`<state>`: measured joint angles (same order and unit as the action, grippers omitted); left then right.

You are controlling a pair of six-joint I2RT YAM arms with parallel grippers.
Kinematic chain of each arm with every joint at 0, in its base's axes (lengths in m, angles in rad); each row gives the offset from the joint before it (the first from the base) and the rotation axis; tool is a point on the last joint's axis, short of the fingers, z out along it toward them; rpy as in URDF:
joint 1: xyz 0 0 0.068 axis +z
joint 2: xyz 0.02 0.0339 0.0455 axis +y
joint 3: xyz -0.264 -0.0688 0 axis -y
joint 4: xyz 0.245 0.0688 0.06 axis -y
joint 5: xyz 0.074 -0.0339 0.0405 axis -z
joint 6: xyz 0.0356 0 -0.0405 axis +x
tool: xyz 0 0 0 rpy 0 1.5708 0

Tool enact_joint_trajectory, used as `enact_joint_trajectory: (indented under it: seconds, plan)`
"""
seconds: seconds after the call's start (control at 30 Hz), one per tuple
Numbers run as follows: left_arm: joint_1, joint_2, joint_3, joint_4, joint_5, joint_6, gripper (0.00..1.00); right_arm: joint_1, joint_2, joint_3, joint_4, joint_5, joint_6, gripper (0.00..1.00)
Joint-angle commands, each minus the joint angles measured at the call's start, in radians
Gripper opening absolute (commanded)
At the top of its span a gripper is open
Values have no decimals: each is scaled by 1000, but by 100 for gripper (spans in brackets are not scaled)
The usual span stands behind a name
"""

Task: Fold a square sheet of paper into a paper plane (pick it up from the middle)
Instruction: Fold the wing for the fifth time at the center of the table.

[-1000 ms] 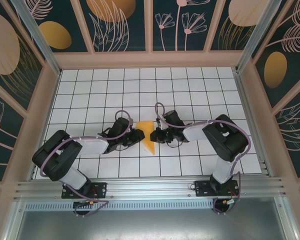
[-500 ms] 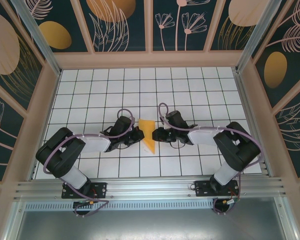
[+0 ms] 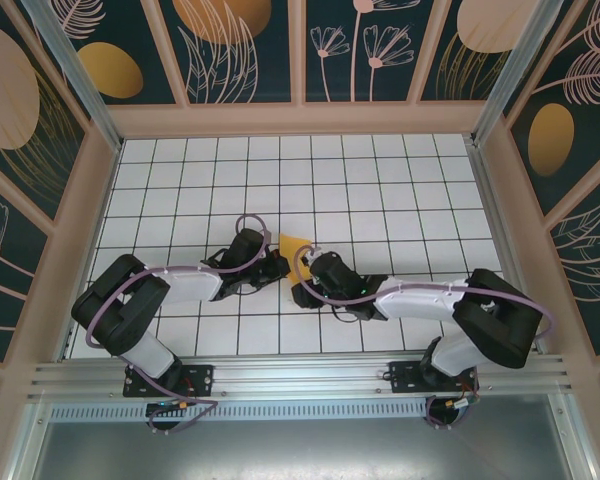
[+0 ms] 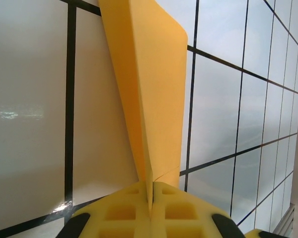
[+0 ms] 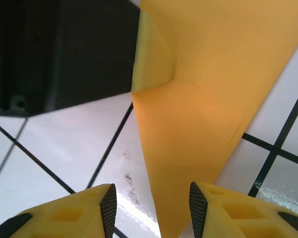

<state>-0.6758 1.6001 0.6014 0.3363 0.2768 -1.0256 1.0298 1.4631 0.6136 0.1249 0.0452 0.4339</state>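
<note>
Bright, even light from above; shadows are faint. The glossy table (image 3: 380,170) throws pale glare in both wrist views (the nearest parts there are softly out of focus).

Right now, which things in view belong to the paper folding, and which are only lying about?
Belong to the job:
folded orange paper
left tool, shut on the paper
right tool, open, close to the paper

Just there:
gridded table
decorated wall panels
metal rail at the near edge
</note>
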Motion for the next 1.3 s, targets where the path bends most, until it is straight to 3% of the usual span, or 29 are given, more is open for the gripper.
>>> enact_joint_trajectory:
  seconds: [0.0,0.43,0.87,1.0,1.13,1.27]
  plan:
    - [-7,19,22,-20,-3,0,0,42,53,51,-40,143,-65,46]
    - [-7,15,23,-27,3,2,0,98,179,123,-35,272,-140,42]
    - [-7,-3,21,-54,-17,8,3,100,163,93,-16,291,-125,13]
    - [-7,-18,28,-66,-26,13,14,88,148,67,9,266,-110,5]
    - [-7,-45,40,-96,-46,17,37,63,122,23,57,207,-100,4]
    - [-6,-81,38,-105,-84,18,44,27,89,-33,138,113,-96,5]
